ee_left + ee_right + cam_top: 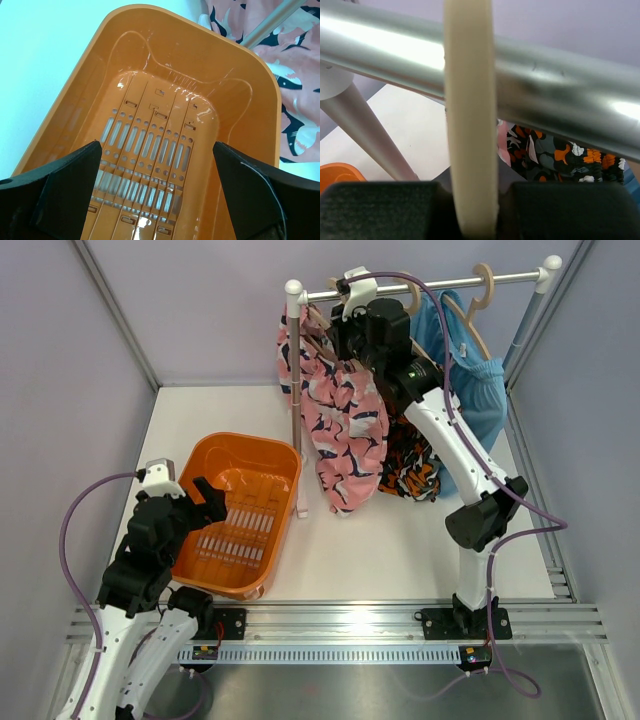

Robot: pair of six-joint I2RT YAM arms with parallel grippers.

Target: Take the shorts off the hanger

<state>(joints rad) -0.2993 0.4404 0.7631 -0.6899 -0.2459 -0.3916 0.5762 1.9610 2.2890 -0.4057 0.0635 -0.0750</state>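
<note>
Three pairs of shorts hang on wooden hangers from a metal rail (440, 282): pink patterned shorts (340, 430) at the left, black and orange shorts (410, 465) in the middle, light blue shorts (475, 390) at the right. My right gripper (347, 312) is up at the rail, shut on the cream hook of a hanger (470, 125), which loops over the rail (560, 95). The black shorts (555, 155) show below it. My left gripper (157, 170) is open and empty over the orange basket (270, 90). The pink shorts (295, 60) hang beyond the basket.
The orange basket (240, 445) sits at the left of the white table, empty, next to the rack's left post (294, 390). The rack's right post (530, 315) stands at the back right. Grey walls close in the sides and the back.
</note>
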